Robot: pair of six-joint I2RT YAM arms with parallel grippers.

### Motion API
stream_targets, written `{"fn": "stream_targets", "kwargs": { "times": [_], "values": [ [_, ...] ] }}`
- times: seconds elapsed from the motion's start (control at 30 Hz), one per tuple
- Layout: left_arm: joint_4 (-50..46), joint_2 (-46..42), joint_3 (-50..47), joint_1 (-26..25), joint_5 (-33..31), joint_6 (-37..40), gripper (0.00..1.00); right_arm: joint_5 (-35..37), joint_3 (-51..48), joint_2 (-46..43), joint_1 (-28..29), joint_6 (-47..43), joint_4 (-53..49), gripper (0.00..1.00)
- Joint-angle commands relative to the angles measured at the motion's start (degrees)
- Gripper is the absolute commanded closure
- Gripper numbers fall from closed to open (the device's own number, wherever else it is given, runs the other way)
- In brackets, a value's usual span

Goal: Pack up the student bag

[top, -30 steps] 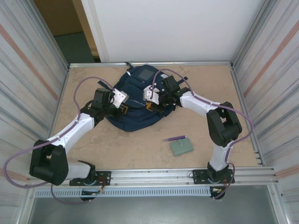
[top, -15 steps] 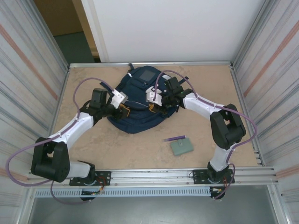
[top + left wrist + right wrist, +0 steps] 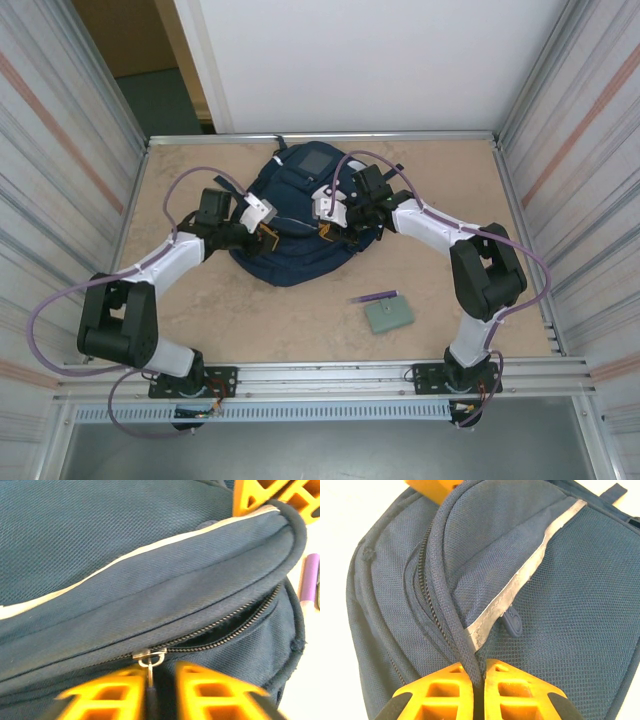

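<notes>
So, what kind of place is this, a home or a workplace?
Probably a robot test cell in a lab: a left arm and a right arm bolted to a metal rail, ribbed panel walls closing in the table, and one student bag laid out.

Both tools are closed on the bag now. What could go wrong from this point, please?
1. The left tool pinches only the small zipper pull; the pull may slip out when the tool draws on it.
2. The right tool grips just the thin piped edge of the student bag; if that hold slips, the bag could slide along the table instead of unzipping.
</notes>
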Motion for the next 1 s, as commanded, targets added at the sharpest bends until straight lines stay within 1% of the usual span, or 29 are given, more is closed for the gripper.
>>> {"fn": "stream_targets", "kwargs": {
  "times": [0.0, 0.07, 0.13, 0.2, 0.27, 0.33, 0.4, 0.43, 0.53, 0.57, 0.67, 0.77, 0.87, 0.9, 0.97],
  "values": [
    [0.57, -0.51, 1.24, 0.37, 2.16, 1.1, 1.0, -1.7, -0.44, -2.89, -0.31, -0.37, -2.55, 1.0],
    [1.06, -1.91, 1.01, 0.85, 2.09, 0.04, 1.0, -0.76, -0.63, -2.79, -0.76, -0.93, -2.78, 0.99],
    [0.79, -3.51, 0.68, 1.48, 2.01, -0.73, 1.0, 1.76, -1.04, -2.96, -1.18, -2.68, -3.36, 0.95],
    [-0.13, -5.12, 0.21, 1.81, 0.37, -1.22, 1.0, 5.74, -1.6, -2.37, -1.76, -4.92, -3.4, 0.89],
    [-1.71, -6.02, 0.02, 1.52, -1.79, -0.75, 1.0, 6.65, -1.71, -1.54, -3.23, -4.41, -2.34, 0.82],
    [-4.17, -6.2, 0.56, -0.45, -6.82, 0.56, 1.0, 6.73, -1.46, -1.82, -3.86, -2.53, -1.45, 0.77],
    [-6.93, -6.13, 1.49, -4.1, -11.36, 2.69, 1.0, 5.94, -1.29, -4.13, -2.68, -0.09, -1.24, 0.63],
    [-7.23, -6.0, 1.91, -5.62, -12.18, 2.45, 1.0, 5.34, -1.94, -5.71, -2.14, 1.59, -0.51, 0.59],
    [-3.86, -5.71, 2.58, -9.01, -10.44, -3.64, 1.0, 4.25, -5.63, -11.78, -0.45, 7.16, 2.69, 0.54],
    [-1.76, -5.61, 2.63, -9.98, -9.63, -6.26, 1.0, 4.12, -6.95, -13.86, 0.51, 8.29, 2.79, 0.52],
    [3.27, -4.91, 2.78, -12.79, -8.72, -10.93, 1.0, 4.9, -10.49, -18.38, 4.19, 10.44, 3.3, 0.49],
    [5.23, -3.66, 3.94, -15.06, -6.97, -12.34, 1.0, 7.06, -12.19, -19.19, 7.13, 11.14, 3.95, 0.47],
    [6.36, -2.18, 5.18, -16.47, -4.66, -14.42, 1.0, 8.72, -12.22, -17.49, 7.55, 12.87, 5.35, 0.46],
    [6.84, -1.93, 5.3, -16.73, -4.01, -15.09, 1.0, 10.59, -12.24, -16.83, 7.86, 13.26, 6.02, 0.46],
    [7.73, -1.83, 5.37, -17.08, -2.98, -16.14, 1.0, 16.79, -12.63, -15.48, 8.19, 13.2, 8.13, 0.45]
  ]
}}
